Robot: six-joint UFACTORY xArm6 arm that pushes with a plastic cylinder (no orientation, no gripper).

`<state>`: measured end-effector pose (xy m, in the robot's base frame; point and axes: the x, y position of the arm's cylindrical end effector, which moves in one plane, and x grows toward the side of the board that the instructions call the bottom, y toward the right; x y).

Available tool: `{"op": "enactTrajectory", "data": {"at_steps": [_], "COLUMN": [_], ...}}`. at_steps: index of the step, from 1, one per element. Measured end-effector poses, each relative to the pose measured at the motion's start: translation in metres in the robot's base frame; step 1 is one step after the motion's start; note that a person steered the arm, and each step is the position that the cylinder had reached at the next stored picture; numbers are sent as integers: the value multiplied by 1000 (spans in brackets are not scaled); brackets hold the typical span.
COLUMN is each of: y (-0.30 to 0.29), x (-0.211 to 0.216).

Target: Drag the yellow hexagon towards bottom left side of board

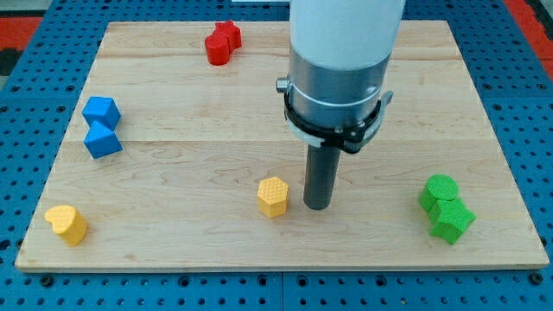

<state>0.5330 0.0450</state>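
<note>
The yellow hexagon (273,196) sits on the wooden board (276,250), a little below its middle. My tip (317,206) rests on the board just to the right of the hexagon, with a small gap between them. The dark rod rises from the tip into the grey and white arm body above it.
A yellow heart-shaped block (67,224) lies at the board's bottom left. Two blue blocks (102,126) sit at the left edge. A red block (222,42) is at the top. Two green blocks (446,207) are at the lower right.
</note>
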Motion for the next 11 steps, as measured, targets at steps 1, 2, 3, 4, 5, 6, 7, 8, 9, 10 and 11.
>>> {"op": "enactTrajectory", "data": {"at_steps": [1,2,3,4,5,6,7,8,9,10,11], "y": [-42,-105,-130,-123,-117,-142,-174,-195,-171,-159,-205], "x": [-2,-6,-8,-26,-36,0,7,7,8,33,44]}}
